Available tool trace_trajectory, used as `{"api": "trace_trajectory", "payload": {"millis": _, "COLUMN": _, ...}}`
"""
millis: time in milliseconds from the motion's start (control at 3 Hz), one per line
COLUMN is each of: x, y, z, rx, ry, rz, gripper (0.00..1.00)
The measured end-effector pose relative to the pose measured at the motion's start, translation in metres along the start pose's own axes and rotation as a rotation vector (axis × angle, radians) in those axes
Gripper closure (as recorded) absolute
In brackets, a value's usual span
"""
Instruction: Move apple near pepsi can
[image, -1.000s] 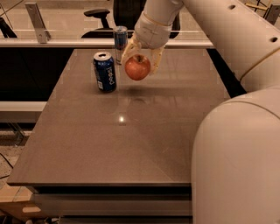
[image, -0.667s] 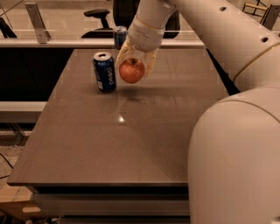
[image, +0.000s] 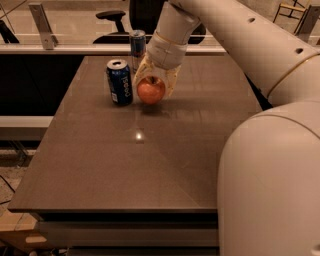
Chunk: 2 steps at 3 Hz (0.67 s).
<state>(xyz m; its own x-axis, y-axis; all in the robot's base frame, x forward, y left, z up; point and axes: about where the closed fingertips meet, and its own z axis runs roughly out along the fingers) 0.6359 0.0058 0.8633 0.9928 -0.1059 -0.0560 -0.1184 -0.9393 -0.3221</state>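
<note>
The apple (image: 151, 90) is round and red-orange, with a short dark stem on top. It sits low at the brown table (image: 150, 160), just right of the pepsi can (image: 120, 81). The pepsi can is dark blue with white lettering and a silver top, and stands upright at the table's far left. My gripper (image: 152, 85) reaches down from the upper right, and its pale fingers (image: 171, 81) are closed around the apple from both sides. A narrow gap separates the apple from the can.
A slimmer blue-and-silver can with red marks (image: 137, 45) stands behind the apple near the table's far edge. My large white arm (image: 270, 150) fills the right side. An office chair (image: 112, 20) and a rail stand beyond the table.
My gripper has carried the apple down and slightly left, from above the table to table level close beside the pepsi can.
</note>
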Motion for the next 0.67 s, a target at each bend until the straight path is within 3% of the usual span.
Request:
{"api": "trace_trajectory", "payload": {"millis": 333, "x": 0.0000, "y": 0.0054, "z": 0.0087, "rx": -0.006, "ry": -0.015, "rz": 0.011, "gripper": 1.00}}
{"api": "trace_trajectory", "payload": {"millis": 667, "x": 0.0034, "y": 0.0024, "z": 0.0115, "rx": 0.003, "ry": -0.006, "rz": 0.011, "gripper": 0.81}}
